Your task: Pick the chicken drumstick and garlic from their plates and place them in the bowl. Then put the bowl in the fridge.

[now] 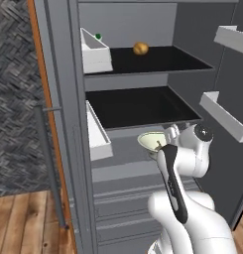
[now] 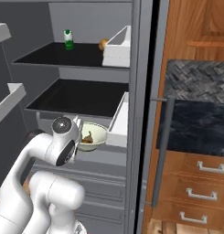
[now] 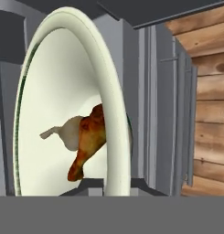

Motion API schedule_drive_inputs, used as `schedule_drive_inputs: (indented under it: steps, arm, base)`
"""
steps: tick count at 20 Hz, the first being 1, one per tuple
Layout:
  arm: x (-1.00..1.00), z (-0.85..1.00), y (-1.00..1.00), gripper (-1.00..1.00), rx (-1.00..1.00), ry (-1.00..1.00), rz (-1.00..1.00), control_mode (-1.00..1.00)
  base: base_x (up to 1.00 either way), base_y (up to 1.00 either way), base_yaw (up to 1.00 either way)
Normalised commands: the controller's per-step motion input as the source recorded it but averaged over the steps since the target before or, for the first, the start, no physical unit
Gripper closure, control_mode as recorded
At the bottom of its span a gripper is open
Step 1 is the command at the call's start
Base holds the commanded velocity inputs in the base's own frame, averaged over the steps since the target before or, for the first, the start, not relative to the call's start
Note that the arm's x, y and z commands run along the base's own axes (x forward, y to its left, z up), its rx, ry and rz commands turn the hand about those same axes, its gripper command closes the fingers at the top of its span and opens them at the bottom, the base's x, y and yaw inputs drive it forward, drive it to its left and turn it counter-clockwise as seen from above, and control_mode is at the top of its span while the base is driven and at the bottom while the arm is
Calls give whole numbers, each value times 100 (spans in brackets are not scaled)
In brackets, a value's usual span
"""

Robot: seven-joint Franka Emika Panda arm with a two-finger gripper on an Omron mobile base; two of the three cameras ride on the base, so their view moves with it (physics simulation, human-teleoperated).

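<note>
The cream-white bowl (image 1: 151,140) (image 2: 97,135) (image 3: 54,82) hangs upright in front of the open fridge (image 1: 63,99) (image 2: 143,68), just under its lower dark shelf and above the grey drawers. My gripper (image 1: 168,137) (image 2: 79,124) (image 3: 112,184) is shut on the bowl's near rim, one fingertip inside and one outside. Inside the bowl lie the reddish-brown chicken drumstick (image 3: 88,139) (image 2: 88,137) and, touching it, the pale garlic (image 3: 67,131). The plates are out of view.
A golden ball (image 1: 140,48) (image 2: 103,44) and a green bottle (image 2: 67,39) stand on the upper shelf. White door bins (image 1: 97,134) (image 2: 119,121) flank the opening. Wooden drawers (image 2: 200,183) and the fridge handle (image 2: 161,151) are to the right.
</note>
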Motion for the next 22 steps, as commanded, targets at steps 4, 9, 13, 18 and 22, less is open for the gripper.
schedule_drive_inputs:
  steps: [4,9,13,18,22]
  arm:
    - [0,0,0,100,0,0,0,100]
    - [0,0,0,100,0,0,0,100]
    - [0,0,0,100,0,0,0,100]
    - [0,0,0,100,0,0,0,100]
    - [0,0,0,100,0,0,0,100]
  base:
    - [41,11,1]
    - [26,9,1]
    - [0,3,0]
    - [0,0,0]
    - [0,0,0]
